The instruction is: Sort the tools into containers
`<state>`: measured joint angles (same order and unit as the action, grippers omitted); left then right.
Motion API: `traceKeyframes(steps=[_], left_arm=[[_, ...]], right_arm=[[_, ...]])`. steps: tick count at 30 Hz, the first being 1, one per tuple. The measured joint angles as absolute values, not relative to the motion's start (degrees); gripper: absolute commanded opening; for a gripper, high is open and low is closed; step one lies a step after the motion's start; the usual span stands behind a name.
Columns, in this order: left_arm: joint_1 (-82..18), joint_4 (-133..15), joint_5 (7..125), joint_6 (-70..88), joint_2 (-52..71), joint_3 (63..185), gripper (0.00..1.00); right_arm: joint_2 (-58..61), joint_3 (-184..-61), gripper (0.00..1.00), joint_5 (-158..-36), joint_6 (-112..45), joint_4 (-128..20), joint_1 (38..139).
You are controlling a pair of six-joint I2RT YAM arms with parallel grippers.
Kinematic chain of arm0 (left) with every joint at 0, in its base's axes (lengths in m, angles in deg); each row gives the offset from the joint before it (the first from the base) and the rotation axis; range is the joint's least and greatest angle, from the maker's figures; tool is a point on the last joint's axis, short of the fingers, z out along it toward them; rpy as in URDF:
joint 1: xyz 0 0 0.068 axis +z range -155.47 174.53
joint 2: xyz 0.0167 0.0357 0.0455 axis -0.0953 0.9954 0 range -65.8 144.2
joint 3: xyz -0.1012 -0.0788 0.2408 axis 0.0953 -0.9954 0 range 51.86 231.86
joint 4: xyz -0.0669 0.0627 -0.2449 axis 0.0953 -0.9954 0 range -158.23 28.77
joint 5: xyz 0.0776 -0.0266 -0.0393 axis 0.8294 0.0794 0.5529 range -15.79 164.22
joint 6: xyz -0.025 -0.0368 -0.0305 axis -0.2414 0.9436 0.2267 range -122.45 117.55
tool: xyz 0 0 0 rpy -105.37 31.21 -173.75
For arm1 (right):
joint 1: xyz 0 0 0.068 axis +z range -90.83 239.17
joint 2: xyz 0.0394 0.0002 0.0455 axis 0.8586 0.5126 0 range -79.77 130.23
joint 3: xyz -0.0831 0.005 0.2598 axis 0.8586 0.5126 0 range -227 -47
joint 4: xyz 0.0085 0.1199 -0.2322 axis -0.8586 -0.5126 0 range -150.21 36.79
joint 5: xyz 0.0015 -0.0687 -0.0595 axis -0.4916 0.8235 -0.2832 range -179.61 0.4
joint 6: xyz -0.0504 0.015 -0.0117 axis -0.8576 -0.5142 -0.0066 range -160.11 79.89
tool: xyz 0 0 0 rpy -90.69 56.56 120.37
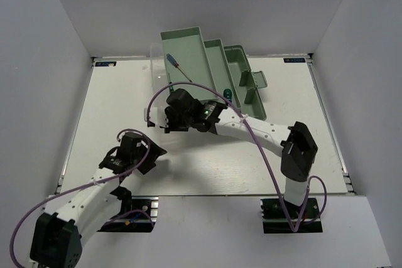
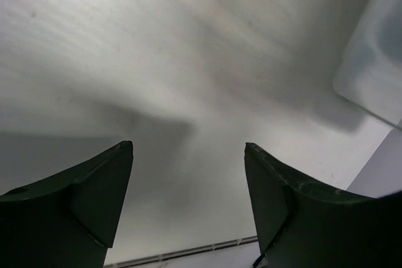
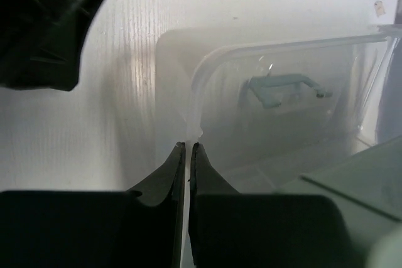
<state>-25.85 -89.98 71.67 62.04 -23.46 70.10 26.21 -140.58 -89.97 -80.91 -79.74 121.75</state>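
The mint-green fold-out toolbox (image 1: 188,54) stands at the back middle with its trays (image 1: 242,76) stepped out to the right. A thin blue-handled precision screwdriver (image 1: 179,68) lies in the large tray. A green-handled screwdriver (image 1: 227,94) lies in a lower tray. My right gripper (image 1: 164,117) reaches left across the table. Its jaws (image 3: 188,145) are shut on the rim of the translucent lid (image 3: 282,111), whose mint handle (image 3: 279,86) shows through it. My left gripper (image 1: 157,152) is open and empty over bare table (image 2: 188,149). Part of another dark green tool shows at the left edge of the large tray.
A corner of the translucent lid (image 2: 377,61) shows at the right of the left wrist view. A dark part of the left arm (image 3: 44,23) sits close to the right gripper. White walls enclose the table (image 1: 113,111) at the back and sides.
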Motion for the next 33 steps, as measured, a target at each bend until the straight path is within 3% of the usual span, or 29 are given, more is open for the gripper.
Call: traceKeyframes(steps=[4, 8, 11, 16, 23, 24, 26, 28, 29, 33], left_arm=[[-24.8, -83.1, 70.7, 62.0, -15.9, 70.1, 0.78], [-22.7, -76.2, 69.3, 63.0, -9.8, 70.3, 0.64], [-20.5, -72.6, 68.8, 64.2, -6.6, 70.4, 0.6], [-16.6, -66.2, 67.1, 65.7, -0.3, 71.6, 0.59], [-13.8, -60.6, 60.6, 62.3, 20.1, 89.5, 0.59], [-13.4, -60.3, 59.8, 61.3, 22.6, 92.3, 0.59], [-13.3, -59.6, 58.0, 59.9, 25.8, 96.5, 0.59], [-13.3, -59.3, 56.3, 59.1, 26.6, 98.4, 0.59], [-13.3, -59.0, 55.5, 59.0, 26.6, 98.9, 0.59], [-13.2, -58.3, 53.3, 58.3, 26.6, 99.8, 0.59]], right_arm=[[22.6, -139.4, 0.0, -89.8, -80.1, -79.9, 121.4], [19.4, -137.9, 0.0, -89.9, -79.3, -79.8, 120.7], [17.3, -136.0, 0.0, -90.1, -79.2, -79.7, 120.3], [15.4, -133.5, 0.0, -91.1, -79.0, -79.9, 120.0], [13.1, -131.5, 0.0, -91.4, -79.0, -80.4, 119.6], [12.5, -131.5, 0.03, -91.3, -79.0, -80.7, 119.3], [11.6, -131.5, 0.45, -91.3, -78.6, -80.8, 119.0], [11.2, -132.0, 0.79, -92.3, -79.2, -81.7, 119.0], [11.2, -132.5, 0.83, -93.2, -79.2, -82.2, 119.2], [9.8, -133.9, 0.8, -97.5, -80.2, -85.4, 119.7]])
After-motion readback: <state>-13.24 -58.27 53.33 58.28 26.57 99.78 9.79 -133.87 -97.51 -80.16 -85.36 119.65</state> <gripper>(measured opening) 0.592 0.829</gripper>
